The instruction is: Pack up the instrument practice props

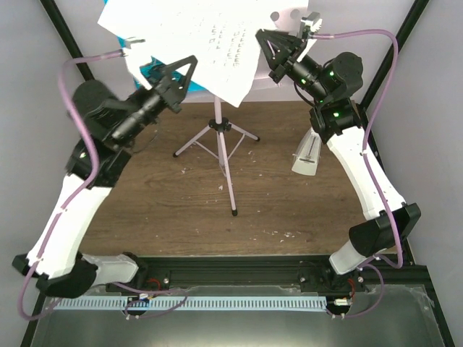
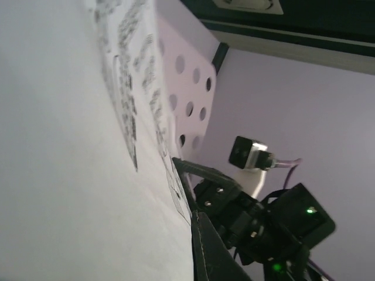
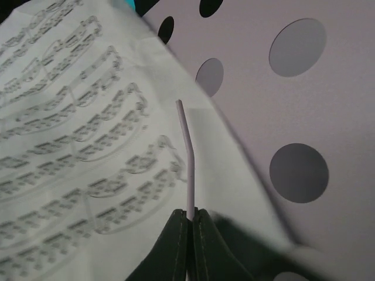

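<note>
Top external view: booklet (image 1: 195,36) against the music stand (image 1: 220,119), upper centre of the frame; metronome (image 1: 307,155) on the desk (image 1: 159,210), right of centre. Right end effector (image 1: 266,43) is closed, pinching the music stand's thin page-holder arm. Left end effector (image 1: 187,71) is closed too, seemingly on the booklet's lower left edge, though paper hides the contact. Probable step: lifting the booklet off the stand. The next move calls for the right end effector to let go of that arm while the left carries the booklet away.

On the table (image 1: 145,210), centre: music stand (image 1: 222,148) on its tripod legs; sheet music booklet (image 1: 195,36) against its desk, at the back. Right of the stand, metronome (image 1: 307,155), also on the table, just beside the right arm (image 1: 354,166).
</note>
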You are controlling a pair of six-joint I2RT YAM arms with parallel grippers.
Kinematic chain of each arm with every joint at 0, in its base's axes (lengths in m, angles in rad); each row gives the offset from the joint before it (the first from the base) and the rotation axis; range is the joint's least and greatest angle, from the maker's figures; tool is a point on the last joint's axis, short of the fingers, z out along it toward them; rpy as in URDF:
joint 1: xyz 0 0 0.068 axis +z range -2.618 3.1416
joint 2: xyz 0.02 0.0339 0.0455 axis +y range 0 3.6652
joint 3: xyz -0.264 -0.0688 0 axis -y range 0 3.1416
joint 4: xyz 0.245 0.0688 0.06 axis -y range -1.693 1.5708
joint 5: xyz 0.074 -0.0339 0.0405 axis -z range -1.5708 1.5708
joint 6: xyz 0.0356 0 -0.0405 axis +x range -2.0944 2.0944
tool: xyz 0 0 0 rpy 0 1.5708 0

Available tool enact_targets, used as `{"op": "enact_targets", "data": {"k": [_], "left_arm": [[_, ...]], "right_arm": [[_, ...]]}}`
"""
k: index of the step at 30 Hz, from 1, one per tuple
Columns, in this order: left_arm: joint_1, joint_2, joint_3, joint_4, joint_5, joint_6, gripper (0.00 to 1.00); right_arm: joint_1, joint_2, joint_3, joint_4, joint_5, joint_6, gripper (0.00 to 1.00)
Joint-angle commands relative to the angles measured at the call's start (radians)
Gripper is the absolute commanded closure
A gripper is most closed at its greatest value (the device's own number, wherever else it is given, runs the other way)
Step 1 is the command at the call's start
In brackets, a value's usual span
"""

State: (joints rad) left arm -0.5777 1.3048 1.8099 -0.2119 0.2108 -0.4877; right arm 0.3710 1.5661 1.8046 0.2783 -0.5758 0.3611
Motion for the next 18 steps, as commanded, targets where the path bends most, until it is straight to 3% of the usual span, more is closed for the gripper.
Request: {"op": "enact_targets", "data": {"k": [1, 4, 8, 12, 18], "left_arm": [[0.006, -0.127, -0.014, -0.118, 0.028, 0.105, 1.0], [0.006, -0.241, -0.076, -0.188, 0.031, 0.145, 1.0], [0.006, -0.374, -0.181, -0.227, 0.175, 0.202, 1.0], [0.006, -0.458, -0.274, -0.274, 0.431, 0.271, 1.0], [0.006, -0.526, -0.493, -0.347, 0.537, 0.259, 1.0]], "right_arm": [[0.011, 0.0, -0.002, 0.018, 0.001, 0.027, 0.99], [0.01, 0.004, -0.002, 0.019, 0.0, 0.033, 0.95], [0.011, 0.0, -0.014, 0.019, -0.017, 0.024, 0.58], [0.012, -0.039, -0.066, 0.027, -0.035, 0.007, 0.31], [0.011, -0.144, -0.219, 0.027, -0.033, -0.019, 0.06]]}}
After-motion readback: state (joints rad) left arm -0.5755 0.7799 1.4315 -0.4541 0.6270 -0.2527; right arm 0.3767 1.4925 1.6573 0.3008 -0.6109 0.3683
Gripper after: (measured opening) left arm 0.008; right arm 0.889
